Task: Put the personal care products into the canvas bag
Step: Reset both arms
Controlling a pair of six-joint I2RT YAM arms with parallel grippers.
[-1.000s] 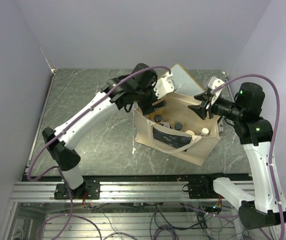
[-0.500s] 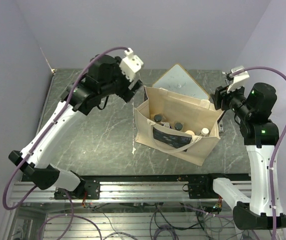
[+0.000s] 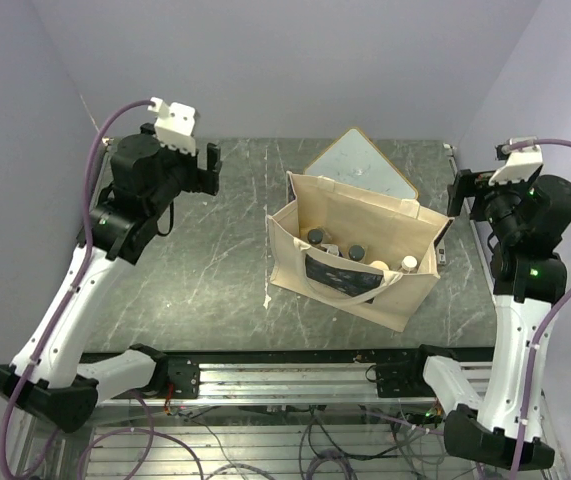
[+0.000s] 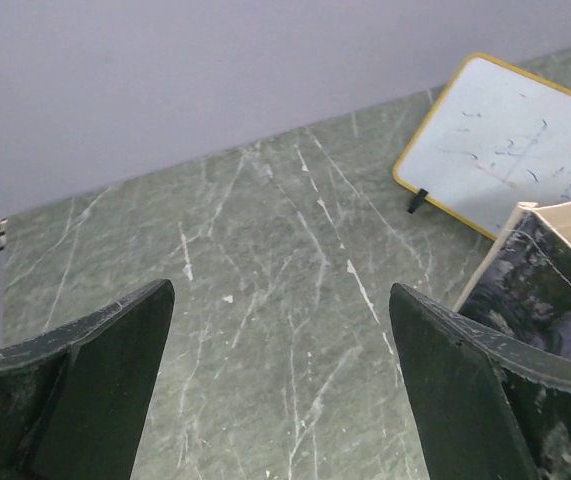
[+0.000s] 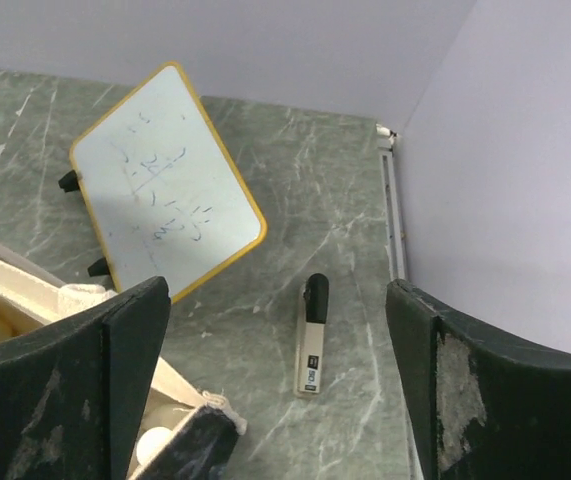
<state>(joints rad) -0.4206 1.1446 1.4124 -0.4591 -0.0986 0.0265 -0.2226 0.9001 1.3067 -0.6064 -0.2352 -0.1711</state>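
The cream canvas bag (image 3: 397, 296) stands open mid-table, its dark print facing the near edge. Inside it are several personal care products: dark-capped bottles (image 3: 315, 237) and pale containers (image 3: 408, 263). A tan tube with a black cap (image 5: 312, 338) lies on the table right of the bag. My left gripper (image 3: 210, 165) hangs open and empty over bare table, well left of the bag (image 4: 555, 285). My right gripper (image 3: 460, 190) is open and empty, high beside the bag's right end. In the right wrist view the tube lies far below, between its fingers (image 5: 125, 350).
A white board with a yellow-wood frame (image 3: 360, 165) leans behind the bag and also shows in the wrist views (image 4: 505, 140) (image 5: 165, 180). A metal rail (image 5: 395, 220) runs along the table's right edge at the wall.
Both arms have drawn up and away from the bag's mouth, the left swinging far left, the right moving right. Both grippers have opened wider.
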